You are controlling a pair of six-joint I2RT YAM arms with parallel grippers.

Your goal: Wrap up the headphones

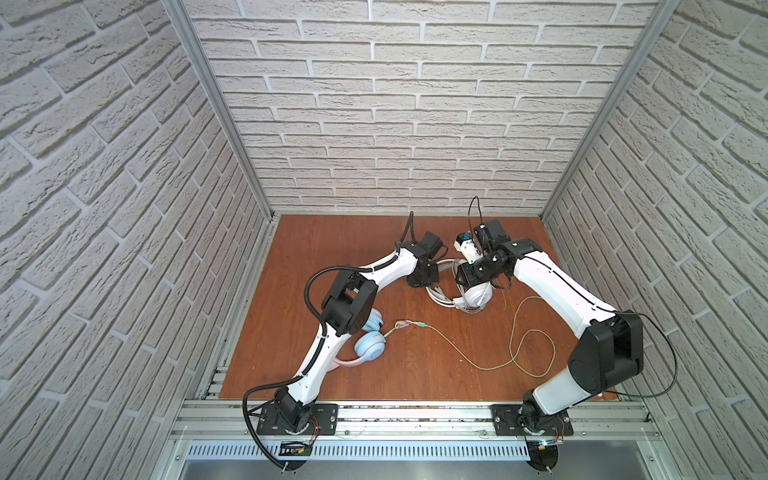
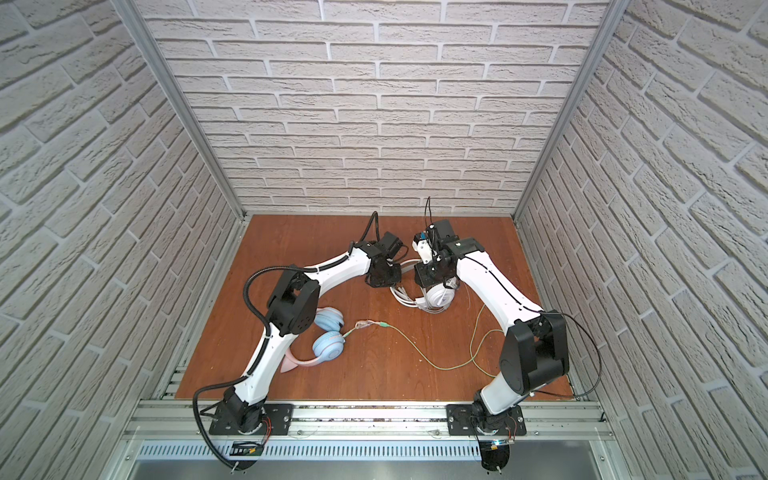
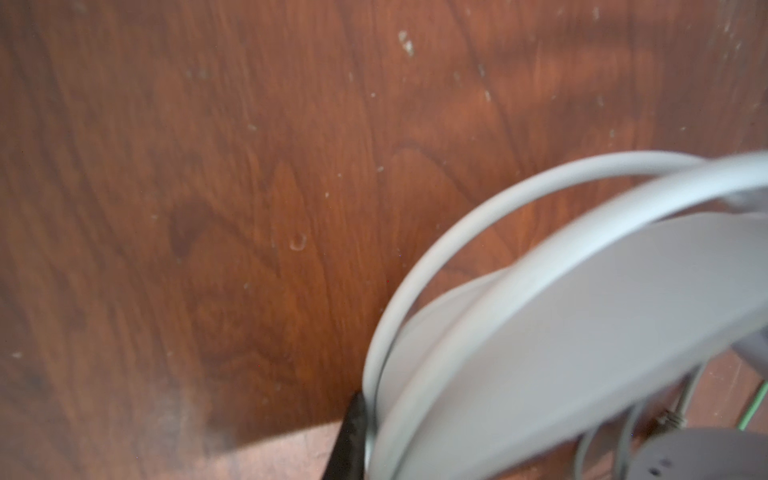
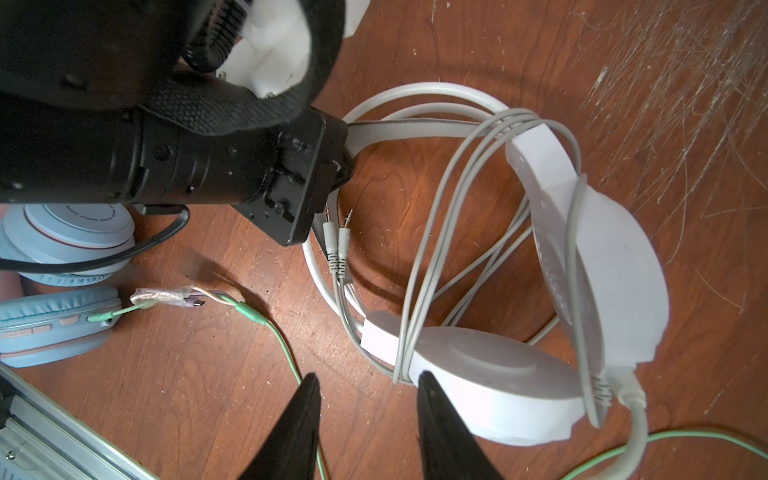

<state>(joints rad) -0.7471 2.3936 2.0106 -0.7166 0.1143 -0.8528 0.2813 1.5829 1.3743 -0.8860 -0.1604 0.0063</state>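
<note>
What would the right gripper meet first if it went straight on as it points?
Probably the white headphones: the right gripper, fingers open, aims at their wrapped pale cable; depth is unclear.

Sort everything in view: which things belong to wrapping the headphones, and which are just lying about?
Belongs: white headphones, grey cable, blue-and-pink headphones, green cable.
Lying about: bagged USB-C plug, aluminium rail.

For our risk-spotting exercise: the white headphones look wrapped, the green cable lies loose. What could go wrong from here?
1. The two plugs lie loose beside the left gripper; the white headphones might unwrap.
2. The green cable runs beneath the open right gripper and could snag.
</note>
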